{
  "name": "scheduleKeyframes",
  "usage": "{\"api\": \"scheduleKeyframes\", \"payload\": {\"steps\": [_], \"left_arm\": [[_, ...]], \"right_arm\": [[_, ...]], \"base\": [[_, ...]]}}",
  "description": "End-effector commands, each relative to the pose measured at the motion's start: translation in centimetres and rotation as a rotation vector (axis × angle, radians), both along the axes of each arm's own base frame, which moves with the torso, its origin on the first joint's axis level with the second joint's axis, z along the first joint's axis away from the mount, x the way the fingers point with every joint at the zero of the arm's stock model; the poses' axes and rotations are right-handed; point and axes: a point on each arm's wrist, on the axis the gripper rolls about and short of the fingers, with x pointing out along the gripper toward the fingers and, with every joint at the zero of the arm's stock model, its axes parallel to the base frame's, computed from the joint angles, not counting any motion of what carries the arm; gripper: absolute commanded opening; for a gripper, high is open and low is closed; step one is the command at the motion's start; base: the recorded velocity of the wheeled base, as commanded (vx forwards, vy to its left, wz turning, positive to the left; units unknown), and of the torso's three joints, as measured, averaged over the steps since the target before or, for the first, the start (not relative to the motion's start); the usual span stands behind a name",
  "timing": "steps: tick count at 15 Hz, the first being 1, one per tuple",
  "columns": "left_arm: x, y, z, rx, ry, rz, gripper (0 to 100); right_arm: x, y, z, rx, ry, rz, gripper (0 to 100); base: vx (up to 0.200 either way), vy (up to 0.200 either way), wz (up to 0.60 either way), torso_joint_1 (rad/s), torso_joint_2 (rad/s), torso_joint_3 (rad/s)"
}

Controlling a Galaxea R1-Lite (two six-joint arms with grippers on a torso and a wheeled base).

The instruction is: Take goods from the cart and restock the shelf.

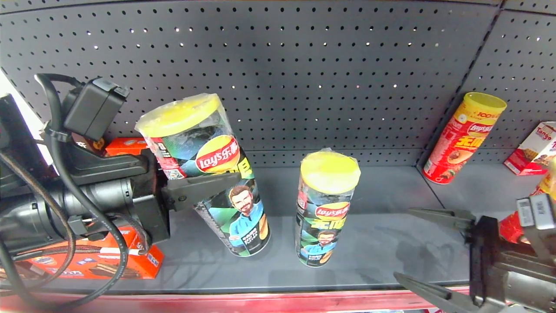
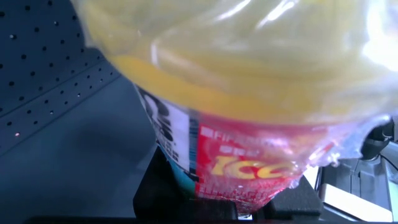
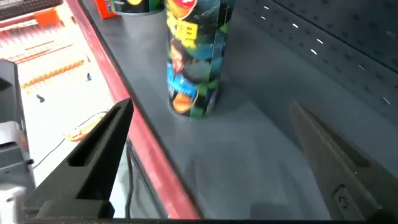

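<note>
My left gripper [image 1: 208,179] is shut on a green-and-blue chip can with a yellow lid [image 1: 204,165]. The can is tilted, its lid leaning toward the left, its base down near the grey shelf [image 1: 382,195]; I cannot tell whether it touches. In the left wrist view that can [image 2: 249,68] sits close up, clamped in the left gripper [image 2: 236,202]. A second matching can [image 1: 325,208] stands upright just to its right. My right gripper [image 1: 404,243] is open at the shelf's front right, holding nothing. In the right wrist view the right gripper [image 3: 211,115] faces the upright can [image 3: 196,56].
A red chip can [image 1: 462,139] stands upright near the pegboard at the back right, beside a red-and-white box [image 1: 534,150]. Red snack boxes [image 1: 108,263] lie at the front left, an orange box [image 1: 126,145] behind them. A red rail [image 1: 260,302] edges the shelf front.
</note>
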Motion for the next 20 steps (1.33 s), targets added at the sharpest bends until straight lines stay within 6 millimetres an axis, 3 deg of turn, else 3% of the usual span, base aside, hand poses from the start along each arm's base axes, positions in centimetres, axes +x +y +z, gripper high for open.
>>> {"api": "scheduleKeyframes", "payload": {"steps": [1, 6, 10, 12, 17, 20], "left_arm": [[-0.4, 0.2, 0.3, -0.005, -0.011, 0.004, 0], [-1.4, 1.3, 0.3, -0.009, -0.031, 0.037, 0], [-1.5, 1.2, 0.1, -0.011, -0.034, 0.026, 0], [-1.8, 1.3, -0.6, -0.002, -0.012, 0.024, 0], [-2.5, 1.5, -0.5, -0.007, -0.025, 0.023, 0], [-2.5, 1.5, -0.5, -0.007, -0.024, 0.020, 0]], "right_arm": [[-5.6, -3.2, 0.8, 0.056, -0.049, -0.097, 100], [-13.0, -7.9, -2.2, 0.137, -0.016, -0.460, 100], [-17.1, -10.1, -7.6, 0.160, 0.038, -0.681, 100], [-16.6, -10.2, -8.8, 0.186, 0.083, -0.830, 100], [-16.4, -10.2, -9.1, 0.231, 0.102, -0.862, 100], [-16.2, -9.6, -9.1, 0.174, 0.006, -0.618, 100]], "base": [[0.000, 0.000, 0.00, 0.000, 0.00, 0.000], [0.000, 0.000, 0.00, 0.000, 0.00, 0.000], [0.000, 0.000, 0.00, 0.000, 0.00, 0.000], [0.000, 0.000, 0.00, 0.000, 0.00, 0.000], [0.000, 0.000, 0.00, 0.000, 0.00, 0.000], [0.000, 0.000, 0.00, 0.000, 0.00, 0.000]]}}
